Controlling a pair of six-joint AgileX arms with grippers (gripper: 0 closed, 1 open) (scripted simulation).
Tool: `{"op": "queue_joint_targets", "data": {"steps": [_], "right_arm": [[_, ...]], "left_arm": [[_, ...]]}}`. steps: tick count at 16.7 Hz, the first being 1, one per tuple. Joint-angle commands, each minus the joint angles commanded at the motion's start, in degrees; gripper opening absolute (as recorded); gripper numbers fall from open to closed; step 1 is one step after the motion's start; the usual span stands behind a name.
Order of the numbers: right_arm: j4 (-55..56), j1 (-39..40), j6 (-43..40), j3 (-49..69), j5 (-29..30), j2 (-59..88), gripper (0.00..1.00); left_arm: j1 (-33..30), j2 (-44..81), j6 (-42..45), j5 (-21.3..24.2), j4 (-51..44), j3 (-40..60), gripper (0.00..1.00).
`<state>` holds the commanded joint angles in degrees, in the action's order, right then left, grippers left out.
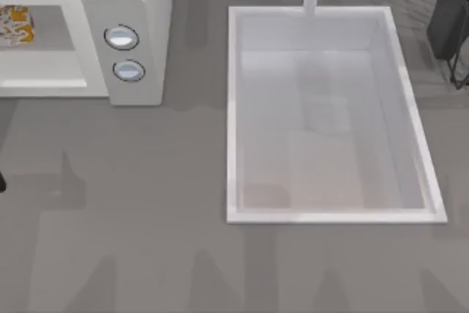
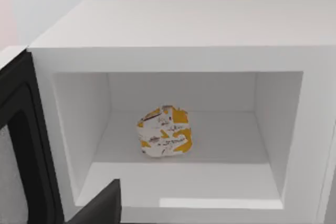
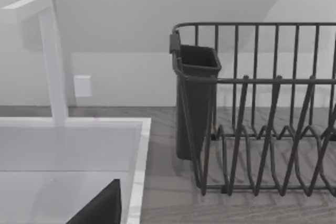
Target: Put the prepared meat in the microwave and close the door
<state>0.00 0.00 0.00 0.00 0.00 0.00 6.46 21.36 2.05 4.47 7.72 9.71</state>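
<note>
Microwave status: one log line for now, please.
prepared meat: inside microwave | door: open | next: close door

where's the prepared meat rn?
The prepared meat lies on the floor of the microwave cavity, at the top view's far left, left of the sink. The door is open.

The microwave (image 1: pixel 124 5) ran off the top view's left edge, as did the prepared meat (image 1: pixel 16 26); the door (image 2: pixel 21 145) was cropped in the left wrist view.
</note>
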Motion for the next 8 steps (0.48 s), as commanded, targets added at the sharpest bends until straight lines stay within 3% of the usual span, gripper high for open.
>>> {"op": "queue_joint_targets", "data": {"steps": [4, 8], "right_arm": [[0.0, 0.0, 0.0, 0.0, 0.0, 0.0, 1.0], [0.0, 0.0, 0.0, 0.0, 0.0, 0.0, 1.0]], "left_arm": [[-4.3, -15.1, -1.4, -3.1, -5.2, -6.6, 1.0], [-6.4, -21.3, -2.0, -4.5, -7.7, -9.7, 1.0]]}}
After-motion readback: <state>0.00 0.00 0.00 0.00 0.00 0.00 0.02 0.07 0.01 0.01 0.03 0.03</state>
